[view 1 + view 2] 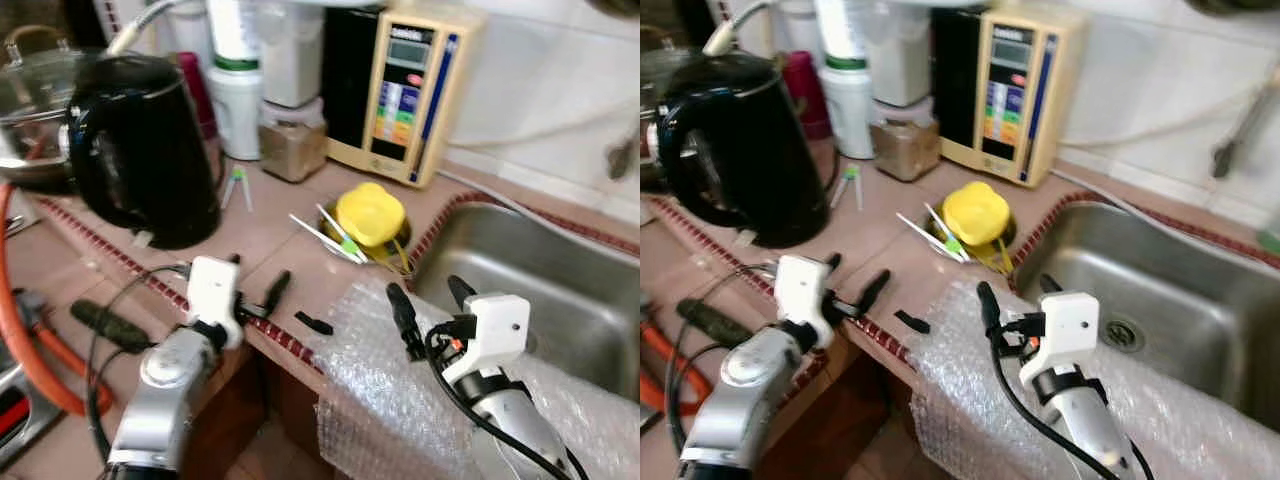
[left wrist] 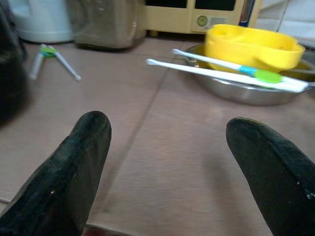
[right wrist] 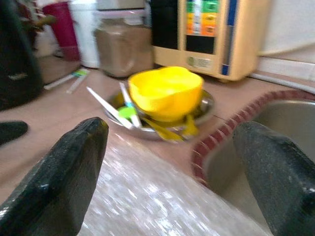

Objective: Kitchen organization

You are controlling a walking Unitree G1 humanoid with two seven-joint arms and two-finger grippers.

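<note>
The right gripper (image 1: 432, 297) hovers with its two black fingers spread and empty above the sheet of bubble wrap (image 1: 400, 390) that drapes over the counter's front edge beside the sink (image 1: 560, 290). The left gripper (image 1: 255, 285) sits low over the counter's front edge, jaws also apart and holding nothing; a small black piece (image 1: 314, 322) lies on the tile just beside its fingertips.

Both grippers point toward the steel dish (image 3: 204, 105) near the sink's left rim, which carries a yellow bowl (image 3: 166, 91), white utensils with a green patch (image 2: 231, 73) and some yellow pieces. Farther back along the counter stand a black kettle (image 1: 140, 150), a brown jar (image 1: 292, 145), a white bottle (image 1: 235, 95) and a cream appliance (image 1: 405, 90) against the wall.

The step in hand looks like an approach: nothing is gripped yet, and the dish of items seems the likely target. The next move probably calls for reaching forward over the bubble wrap and closing on the bowl's rim or a utensil without tipping the dish.
</note>
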